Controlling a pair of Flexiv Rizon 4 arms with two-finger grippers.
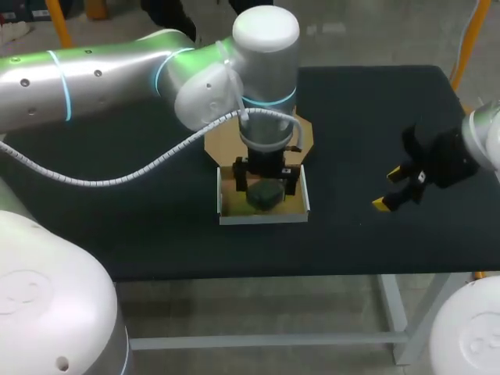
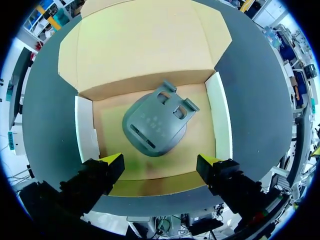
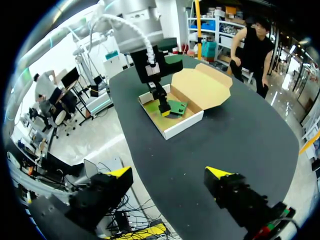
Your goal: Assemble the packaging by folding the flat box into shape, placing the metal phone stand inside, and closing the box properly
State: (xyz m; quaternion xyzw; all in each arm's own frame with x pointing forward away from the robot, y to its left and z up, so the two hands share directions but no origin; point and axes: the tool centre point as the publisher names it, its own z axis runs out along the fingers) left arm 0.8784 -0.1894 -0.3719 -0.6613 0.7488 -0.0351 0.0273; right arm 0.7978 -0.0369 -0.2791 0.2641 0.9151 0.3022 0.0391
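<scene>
The phone stand [image 2: 156,125] lies flat in the open box [image 2: 220,115], directly below my left jaws, which hang apart and empty, its long axis skewed to the walls; the lid [image 2: 145,45] lies back on the far side, and my right jaws, also apart, sit well off right.

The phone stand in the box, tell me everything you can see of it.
The phone stand is a dark grey-green piece, matte, metal by its look. One end is rounded, with a slot; the other is narrower and squared, with two cut-outs. It lies flat and askew on the brown floor of the open box, clear of the walls. The left gripper hangs open over it, and neither finger touches it.
</scene>
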